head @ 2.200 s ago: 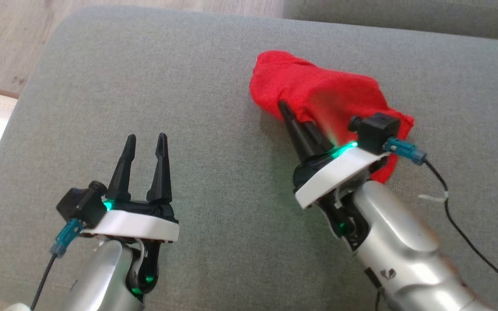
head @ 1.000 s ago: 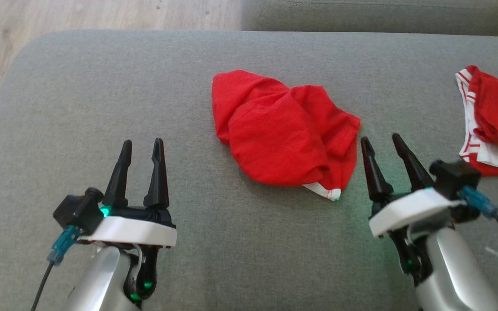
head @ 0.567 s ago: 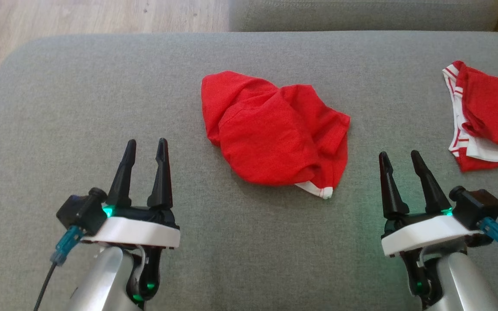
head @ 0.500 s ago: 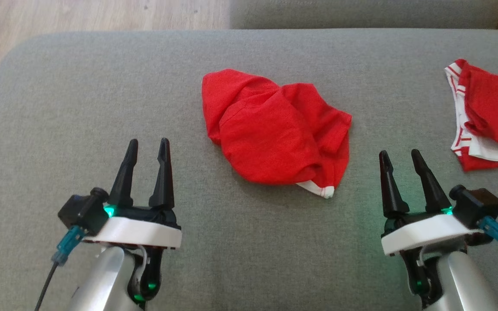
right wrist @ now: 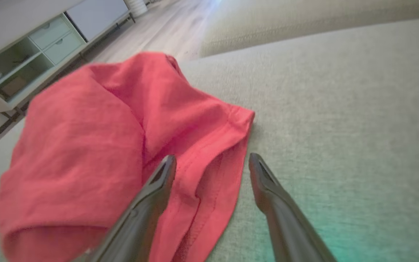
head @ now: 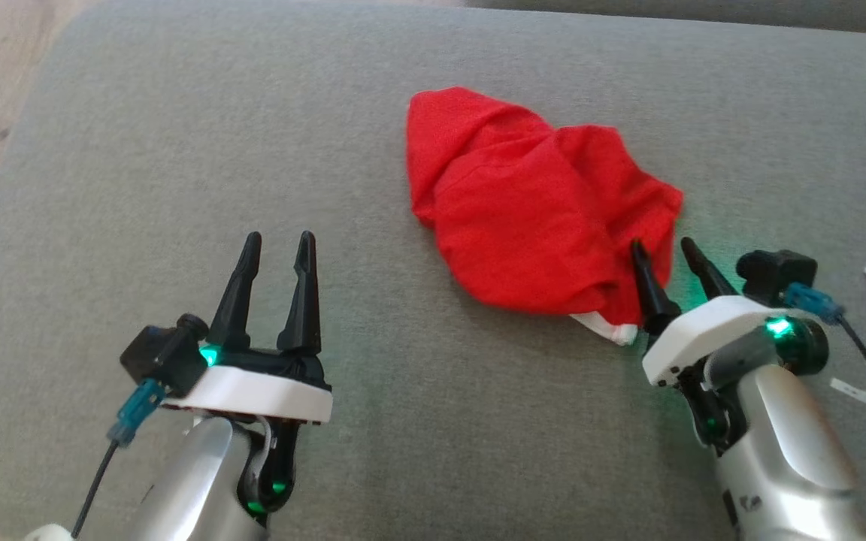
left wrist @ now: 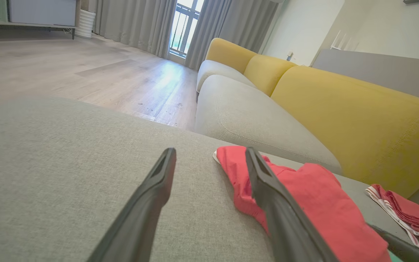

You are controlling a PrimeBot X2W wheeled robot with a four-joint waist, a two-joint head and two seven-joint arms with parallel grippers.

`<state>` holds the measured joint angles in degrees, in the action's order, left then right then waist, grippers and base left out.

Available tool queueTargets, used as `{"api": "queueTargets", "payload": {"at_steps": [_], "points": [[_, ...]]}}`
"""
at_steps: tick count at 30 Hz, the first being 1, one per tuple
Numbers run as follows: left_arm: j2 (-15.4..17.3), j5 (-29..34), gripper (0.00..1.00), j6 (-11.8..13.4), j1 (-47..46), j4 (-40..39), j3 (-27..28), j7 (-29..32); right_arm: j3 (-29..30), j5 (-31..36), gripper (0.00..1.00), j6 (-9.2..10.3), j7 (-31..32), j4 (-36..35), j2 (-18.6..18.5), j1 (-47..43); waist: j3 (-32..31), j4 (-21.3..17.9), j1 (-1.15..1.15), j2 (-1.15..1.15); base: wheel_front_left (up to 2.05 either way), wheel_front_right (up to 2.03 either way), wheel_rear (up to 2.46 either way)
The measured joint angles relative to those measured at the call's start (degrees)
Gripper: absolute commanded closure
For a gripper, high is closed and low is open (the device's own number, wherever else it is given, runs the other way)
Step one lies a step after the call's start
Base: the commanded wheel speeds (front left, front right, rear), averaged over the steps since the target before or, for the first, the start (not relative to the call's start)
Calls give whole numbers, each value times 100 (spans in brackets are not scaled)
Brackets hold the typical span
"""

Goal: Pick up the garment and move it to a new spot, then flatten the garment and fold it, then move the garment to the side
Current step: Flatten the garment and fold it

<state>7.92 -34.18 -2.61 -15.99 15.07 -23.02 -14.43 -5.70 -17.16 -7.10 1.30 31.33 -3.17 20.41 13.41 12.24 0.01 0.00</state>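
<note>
Crumpled red garment point(head: 531, 218), R gripper point(head: 661, 244) fingers point(head: 649, 289) apart at edge

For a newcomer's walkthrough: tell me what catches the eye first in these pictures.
The crumpled red garment lies midway across the grey cushion, bright against it. The right hand stands open at the garment's near right edge, one finger over the cloth. Beyond, a yellow sofa back stands out in the left wrist view.

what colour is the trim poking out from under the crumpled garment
Mostly white; the trim shows best in the head view.
</note>
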Motion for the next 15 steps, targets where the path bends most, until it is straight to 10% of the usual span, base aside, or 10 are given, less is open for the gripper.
{"api": "queueTargets", "payload": {"at_steps": [3, 4, 5, 6, 15], "points": [[-19, 0, 0, -23, -31, 34, 8, -1, -137, -107, 0, 0, -3, 392, -1, 218, 50, 128, 0, 0, 0, 0, 0], [-19, 0, 0, -41, -31, 52, 12, -1, -185, -133, 14, 0, -19, 500, -1, 298, 64, 156, 0, 0, 0, 0, 0], [-19, 0, 0, -42, -31, 64, 15, -1, -235, -175, 83, 0, -37, 589, -2, 381, 75, 176, 0, 0, 0, 0, 0], [-21, 0, 0, -43, -31, 71, 20, -1, -292, -203, 100, 0, -56, 676, -9, 463, 83, 188, 0, 0, 0, 0, 0], [-48, 62, 0, -44, -31, 104, 78, -1, -275, 25, 100, 0, -546, 1206, -8, 832, 54, 96, 0, 0, 0, 0, 0]]}}
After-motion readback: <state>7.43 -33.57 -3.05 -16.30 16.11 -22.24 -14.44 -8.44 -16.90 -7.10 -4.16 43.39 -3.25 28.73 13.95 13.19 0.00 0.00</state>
